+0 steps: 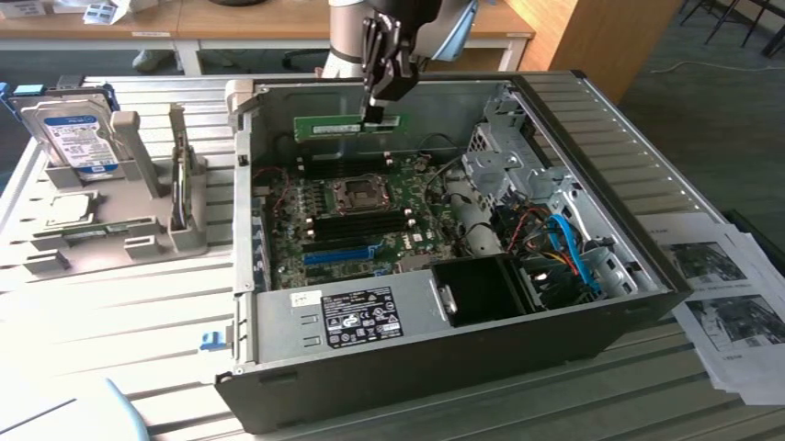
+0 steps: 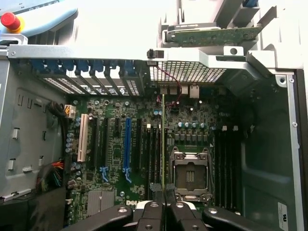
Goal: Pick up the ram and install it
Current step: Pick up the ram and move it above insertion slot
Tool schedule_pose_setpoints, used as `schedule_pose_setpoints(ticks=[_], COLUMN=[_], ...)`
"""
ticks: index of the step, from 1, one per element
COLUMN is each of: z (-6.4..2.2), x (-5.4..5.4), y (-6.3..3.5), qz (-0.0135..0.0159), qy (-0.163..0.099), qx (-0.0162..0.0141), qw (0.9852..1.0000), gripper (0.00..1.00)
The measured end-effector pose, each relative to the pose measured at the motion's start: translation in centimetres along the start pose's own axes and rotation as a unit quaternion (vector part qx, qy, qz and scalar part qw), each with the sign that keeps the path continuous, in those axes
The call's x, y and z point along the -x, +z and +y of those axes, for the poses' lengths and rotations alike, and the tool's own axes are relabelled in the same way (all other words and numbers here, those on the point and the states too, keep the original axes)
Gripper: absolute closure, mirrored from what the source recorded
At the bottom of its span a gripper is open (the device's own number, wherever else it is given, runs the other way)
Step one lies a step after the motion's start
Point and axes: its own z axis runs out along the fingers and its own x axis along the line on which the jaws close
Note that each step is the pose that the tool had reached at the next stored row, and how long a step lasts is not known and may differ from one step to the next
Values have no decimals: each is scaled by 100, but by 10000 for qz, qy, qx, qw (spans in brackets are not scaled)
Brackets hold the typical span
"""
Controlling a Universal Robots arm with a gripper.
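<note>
The gripper (image 1: pixel 382 117) clamps partway along the ram (image 1: pixel 331 126), a long, thin green board held level above the motherboard (image 1: pixel 368 225).

Bright daylight — washed-out glare

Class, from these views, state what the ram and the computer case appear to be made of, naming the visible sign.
The ram, gripped by the claw: probably fibreglass circuit board, matte green coating, thin and flat. The computer case: likely sheet metal, dull grey finish, judging by folded edges and punched vent holes.
</note>
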Motion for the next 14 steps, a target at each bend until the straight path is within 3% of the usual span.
schedule_pose_setpoints(ticks=[14], z=[-38], x=[-10], y=[105], qz=[-11], qy=[-1], qx=[0], qw=[10000], gripper=[89])
